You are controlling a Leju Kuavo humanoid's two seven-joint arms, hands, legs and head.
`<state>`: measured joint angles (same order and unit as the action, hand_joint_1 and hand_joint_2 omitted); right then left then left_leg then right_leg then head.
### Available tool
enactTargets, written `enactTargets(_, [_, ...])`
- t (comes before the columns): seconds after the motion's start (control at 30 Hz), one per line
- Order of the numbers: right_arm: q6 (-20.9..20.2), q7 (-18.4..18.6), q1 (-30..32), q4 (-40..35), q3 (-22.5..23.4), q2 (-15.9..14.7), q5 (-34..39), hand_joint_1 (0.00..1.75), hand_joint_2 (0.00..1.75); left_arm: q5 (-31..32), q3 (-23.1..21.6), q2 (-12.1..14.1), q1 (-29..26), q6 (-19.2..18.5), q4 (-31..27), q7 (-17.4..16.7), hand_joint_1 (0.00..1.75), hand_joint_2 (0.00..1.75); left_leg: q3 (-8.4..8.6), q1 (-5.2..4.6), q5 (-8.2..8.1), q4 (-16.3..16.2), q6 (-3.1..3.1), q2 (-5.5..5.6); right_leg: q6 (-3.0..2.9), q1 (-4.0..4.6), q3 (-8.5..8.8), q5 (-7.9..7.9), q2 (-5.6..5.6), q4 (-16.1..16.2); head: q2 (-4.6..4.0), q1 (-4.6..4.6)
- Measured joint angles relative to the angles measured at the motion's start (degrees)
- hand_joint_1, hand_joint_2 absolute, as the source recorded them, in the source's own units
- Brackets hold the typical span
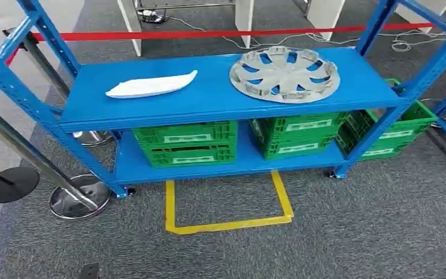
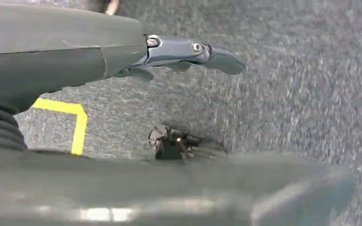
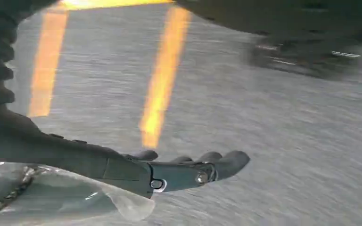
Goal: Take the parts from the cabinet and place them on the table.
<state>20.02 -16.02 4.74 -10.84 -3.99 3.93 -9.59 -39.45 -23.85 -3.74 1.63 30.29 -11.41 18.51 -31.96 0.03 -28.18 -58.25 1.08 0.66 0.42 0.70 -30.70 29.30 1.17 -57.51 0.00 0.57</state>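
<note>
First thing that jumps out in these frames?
The silver wheel cover lying on the right of the blue rack's top shelf, with a white curved part to its left. Green crates fill the shelf below, and a yellow floor marking sits in front.

Rack (image 1: 220, 99) uprights ran past the frame edges; rightmost green crate (image 1: 403, 131) partly hidden; right wrist floor (image 3: 287, 141) blurred.

On the cabinet (image 1: 220, 96) top shelf, the hubcap (image 1: 284, 74) lies right of the trim part (image 1: 151, 86).
</note>
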Motion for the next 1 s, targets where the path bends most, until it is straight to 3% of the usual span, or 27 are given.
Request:
enactTargets(0.03, [2.15, -3.03, -2.06, -0.66, 1.35, 0.07, 2.26, 0.0, 1.75, -0.2, 0.04, 0.0, 0.0, 0.58, 0.09, 0.66, 0.0, 0.0, -0.05, 0.0, -0.23, -0.38, -0.26, -0.25, -0.59, -0.37, -0.31, -0.36, 0.23, 0.19, 0.0, 0.0])
enactTargets(0.07, [2.49, -6.17, -4.66, -1.14, 2.71, 0.11, 3.31, 0.0, 1.75, -0.14, 0.04, -0.09, 0.1, 1.2, 0.17, 1.39, 0.0, 0.0, -0.25, 0.01, -1.05, -1.18, -0.6, -0.24, -1.02, -0.53, -0.39, -0.6, 0.48, 0.25, 0.0, -0.26])
enactTargets(0.1, [2.23, -9.06, -6.43, -1.6, 4.06, 0.11, 4.28, 0.0, 1.75, 0.26, 0.04, -0.24, 0.38, 1.71, 0.2, 2.28, 0.0, 0.0, -1.22, -0.02, -2.88, -3.65, -0.87, -0.23, -1.21, -0.6, -0.41, -0.66, 0.68, 0.25, 0.0, -0.63])
enactTargets(0.13, [1.39, -12.05, -8.21, -2.63, 5.39, 0.11, 5.12, 0.0, 0.0, 1.01, 0.0, -0.35, 0.66, 2.25, 0.26, 3.01, 0.0, 0.0, -3.28, 0.07, -5.53, -8.36, -1.11, -0.25, -1.32, -0.59, -0.44, -0.65, 0.55, 0.25, 0.0, -0.87])
enactTargets(0.2, [-1.97, -15.38, -10.6, -5.41, 7.46, 0.09, 6.13, 0.0, 0.0, 2.38, -0.44, -0.33, 0.76, 2.6, 0.35, 3.48, 0.0, 0.0, -7.15, 0.13, -9.13, -17.09, -1.19, -0.26, -1.4, -0.4, -0.52, -0.67, 0.11, 0.22, 0.0, -0.83])
enactTargets(0.23, [-5.14, -16.17, -11.1, -7.85, 8.46, 0.13, 6.83, 0.0, 0.0, 2.77, -0.81, -0.33, 0.61, 2.56, 0.44, 3.5, 0.0, 0.0, -7.87, 0.11, -9.06, -18.64, -1.06, -0.26, -1.4, -0.33, -0.53, -0.68, -0.05, 0.18, 0.0, -0.81])
enactTargets(0.27, [-8.78, -16.13, -11.13, -11.06, 8.97, 0.28, 7.63, 0.0, 0.0, 3.04, -1.07, -0.33, 0.43, 2.3, 0.5, 3.5, 0.0, 0.0, -7.11, 0.08, -7.49, -17.27, -0.83, -0.25, -1.42, -0.26, -0.53, -0.7, -0.09, 0.18, 0.0, -0.85])
enactTargets(0.3, [-13.09, -15.21, -10.96, -15.76, 9.15, 0.61, 8.5, 0.0, 0.0, 3.36, -1.33, -0.31, 0.38, 1.73, 0.55, 3.5, 0.0, 0.0, -5.26, -0.02, -4.92, -13.36, -0.46, -0.25, -1.42, -0.23, -0.5, -0.71, -0.07, 0.16, 0.0, -0.81])
enactTargets(0.37, [-16.79, -13.07, -11.19, -23.25, 9.26, 1.53, 9.26, 0.0, 0.0, 3.54, -1.71, -0.11, 0.49, 1.36, 0.66, 3.5, 0.0, 0.0, -0.06, -0.52, 0.43, -2.5, 0.47, -0.23, -1.41, -0.29, -0.26, -0.7, 0.02, 0.18, 0.0, -0.85])
enactTargets(0.43, [-17.16, -12.05, -11.23, -28.3, 9.32, 2.29, 9.48, 0.0, 0.0, 3.6, -2.1, 0.04, 0.72, 1.23, 0.85, 3.5, 0.0, 0.0, 0.88, -0.91, -0.24, 0.38, 0.76, -0.24, -1.0, -0.18, -0.9, -0.73, -0.04, -0.07, 0.0, -0.87])
enactTargets(0.5, [-17.44, -12.13, -10.54, -31.99, 9.34, 2.6, 9.52, 0.0, 0.0, 3.71, -2.43, 0.06, 0.56, 1.16, 0.88, 3.5, 0.0, 0.0, 0.52, -1.11, -0.17, 0.22, 0.82, -0.13, -0.57, -0.37, -1.14, -0.94, -0.25, 0.07, 0.0, -0.76])
enactTargets(0.53, [-18.5, -12.79, -10.29, -33.39, 9.34, 2.86, 9.81, 0.0, 1.75, 3.78, -2.47, 0.06, 0.38, 1.16, 0.9, 3.63, 0.0, 0.0, 0.58, -0.99, 0.08, 0.71, 1.08, -0.15, -0.28, -0.3, -1.1, -0.96, -0.21, 0.14, 0.0, -0.76])
enactTargets(0.6, [-22.19, -15.74, -9.56, -37.48, 9.19, 2.89, 10.82, 0.0, 1.75, 4.28, -2.78, 0.15, 0.47, 0.57, 0.92, 5.01, 0.0, 0.0, 0.95, -0.59, 0.58, 1.59, 1.37, -0.44, 0.18, -0.3, -2.85, 1.36, -0.54, -2.6, -0.02, -0.54])
enactTargets(0.67, [-26.11, -16.66, -8.31, -43.52, 7.72, 2.89, 11.43, 0.0, 1.75, 4.48, -2.99, 0.17, 0.57, -0.74, 0.92, 6.57, 0.0, 0.0, 0.91, -0.62, 0.52, 1.55, 1.59, -0.66, 0.63, -0.6, -7.24, 5.51, -0.55, -11.83, 0.0, -0.54])
enactTargets(0.87, [-26.49, -16.63, -8.15, -44.57, 7.43, 2.89, 11.45, 0.0, 1.75, 4.5, -3.02, 0.17, 0.57, -0.93, 0.92, 6.8, 0.0, 0.0, 0.92, -0.62, 0.51, 1.55, 1.6, -0.69, 0.66, -0.63, -7.67, 5.81, -0.55, -12.68, 0.0, -0.55])
enactTargets(0.9, [-27.11, -16.63, -7.52, -46.88, 6.69, 2.89, 11.45, 0.0, 1.75, 4.59, -3.06, 0.17, 0.61, -1.29, 0.92, 7.22, 0.0, 0.0, 0.9, -0.62, 0.46, 1.54, 1.68, -0.77, 0.85, -0.68, -9.31, 6.79, -0.56, -15.75, 0.0, -0.5])
enactTargets(0.93, [-27.26, -16.63, -7.35, -48.08, 6.3, 2.89, 11.43, 0.0, 1.75, 4.65, -3.1, 0.17, 0.63, -1.37, 0.92, 7.39, 0.0, 0.0, 0.89, -0.61, 0.44, 1.53, 1.7, -0.79, 0.91, -0.69, -9.74, 6.99, -0.56, -16.57, 0.0, -0.5])
enactTargets(0.97, [-27.96, -16.2, -6.05, -58.15, 2.4, 2.86, 11.51, 0.0, 1.75, 4.59, -3.52, 0.15, 0.84, -1.5, 0.92, 7.83, 0.0, 0.0, 1.25, -0.42, 0.16, 1.46, 1.42, -0.84, 1.44, -1.18, -9.23, 3.03, -0.71, -14.1, 0.0, -0.48])
enactTargets(1.0, [-27.39, -17.44, -5.04, -72.09, -3.2, 2.82, 12.39, 0.0, 1.75, 4.08, -3.69, 0.2, 1.0, -1.5, 0.94, 8.59, 0.0, 0.0, 1.21, -0.72, -0.61, 0.65, 0.16, -0.76, 0.96, -1.43, -2.47, -1.41, -1.16, -0.73, 0.0, -0.52])
